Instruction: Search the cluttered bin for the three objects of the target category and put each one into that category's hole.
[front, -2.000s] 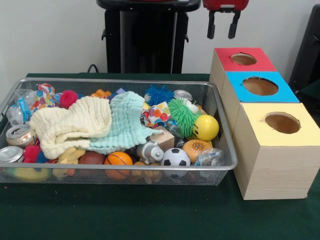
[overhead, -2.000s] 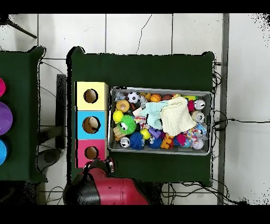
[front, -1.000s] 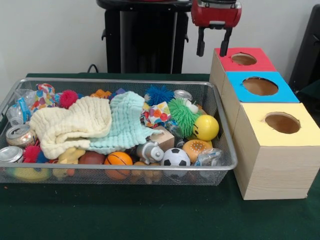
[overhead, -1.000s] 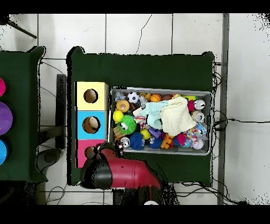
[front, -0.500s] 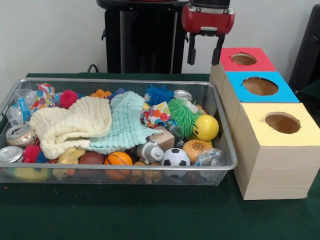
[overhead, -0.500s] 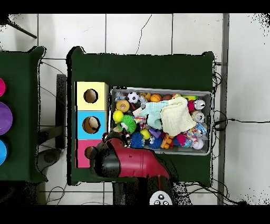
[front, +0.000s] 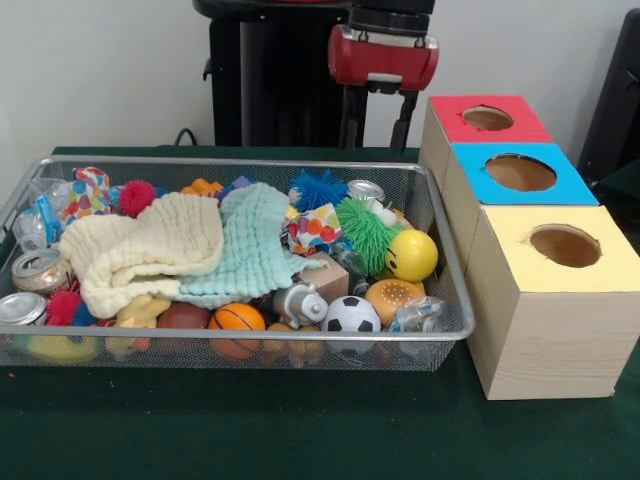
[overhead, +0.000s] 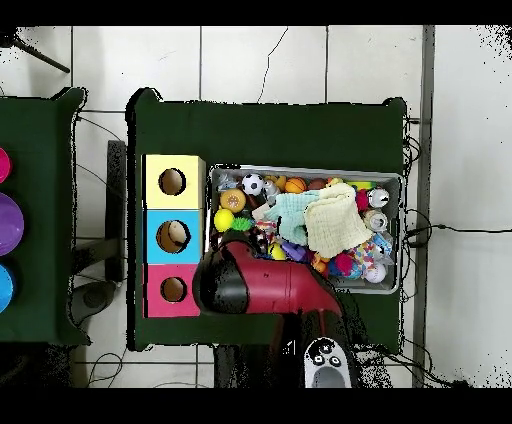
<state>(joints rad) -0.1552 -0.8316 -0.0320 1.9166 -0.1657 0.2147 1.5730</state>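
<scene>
- My black two-fingered pincer (front: 376, 120) hangs wide and empty above the far rim of the silver wire-mesh bin (front: 455, 290).
- One polka-dotted white cloth (front: 314, 229) lies mid-bin beside the green spiky ball (front: 365, 232); another (front: 88, 190) sits toward the table's far-left corner.
- I judge a straight descent onto the middle cloth best, pinching only fabric.
- The yellow-topped box's round hole (front: 565, 245) waits at the table's near-right edge.

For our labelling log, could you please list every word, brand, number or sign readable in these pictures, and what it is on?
No text can be read anywhere.
Cans in the bin: any print is too small to read.
Yellow ball: a drawn face, no letters.
The three boxes: plain coloured tops with holes, no labels.
Gripper: no marking readable.
</scene>
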